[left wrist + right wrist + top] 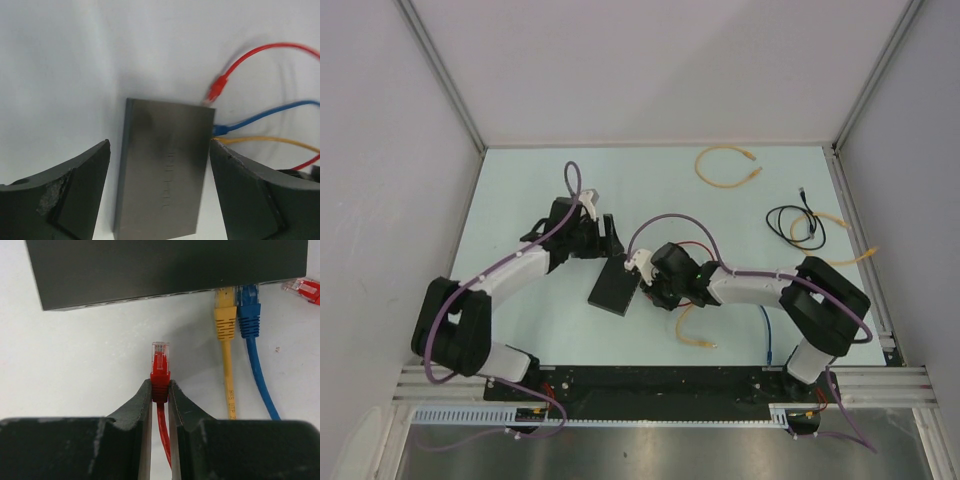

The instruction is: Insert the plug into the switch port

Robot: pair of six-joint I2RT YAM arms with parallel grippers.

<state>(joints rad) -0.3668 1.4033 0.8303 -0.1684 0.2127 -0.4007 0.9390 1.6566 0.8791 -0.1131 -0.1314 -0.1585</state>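
The switch [615,290] is a flat black box lying mid-table; it also shows in the left wrist view [165,170] and the right wrist view [165,265]. My left gripper [160,150] is open, with one finger on each side of the switch and not touching it. My right gripper [160,390] is shut on a red plug [160,371], whose clear tip points at the switch's port edge a short gap away. A yellow plug [225,315] and a blue plug [248,315] sit in ports further right. The red cable's other plug [302,287] lies loose by the switch's corner.
A yellow cable loop [725,165] lies at the back. A black cable coil [795,222] and another yellow cable [845,235] lie at the right. Yellow [695,330] and blue [770,335] cables trail toward the near edge. Walls enclose the table.
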